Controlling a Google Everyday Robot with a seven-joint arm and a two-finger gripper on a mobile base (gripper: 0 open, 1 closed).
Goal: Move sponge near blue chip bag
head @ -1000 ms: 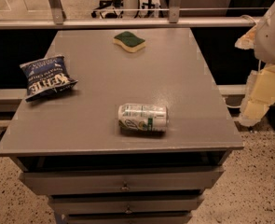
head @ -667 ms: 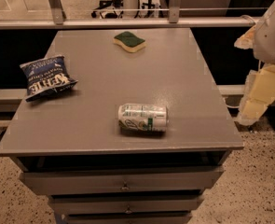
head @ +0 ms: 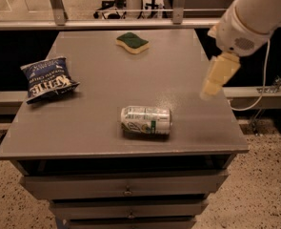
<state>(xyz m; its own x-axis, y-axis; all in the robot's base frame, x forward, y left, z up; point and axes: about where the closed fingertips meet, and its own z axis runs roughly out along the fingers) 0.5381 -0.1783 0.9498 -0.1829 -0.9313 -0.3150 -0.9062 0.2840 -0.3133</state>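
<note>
The sponge (head: 132, 42), dark green on top with a pale yellow body, lies flat at the far middle of the grey table top (head: 97, 104). The blue chip bag (head: 48, 78), crinkled with white lettering, lies at the table's left side, well apart from the sponge. My gripper (head: 208, 91) hangs from the white arm (head: 247, 20) above the table's right side. It is to the right of the sponge and nearer to the front, and it touches nothing.
A white-and-green drink can (head: 145, 120) lies on its side near the table's front middle. The table top sits on a cabinet with drawers (head: 125, 187). A metal rail (head: 130, 23) runs behind the far edge. A cable (head: 264, 80) hangs at the right.
The arm has swung left from beside the table's right edge, so the gripper is now over the right side of the top. The sponge, bag and can have not moved.
</note>
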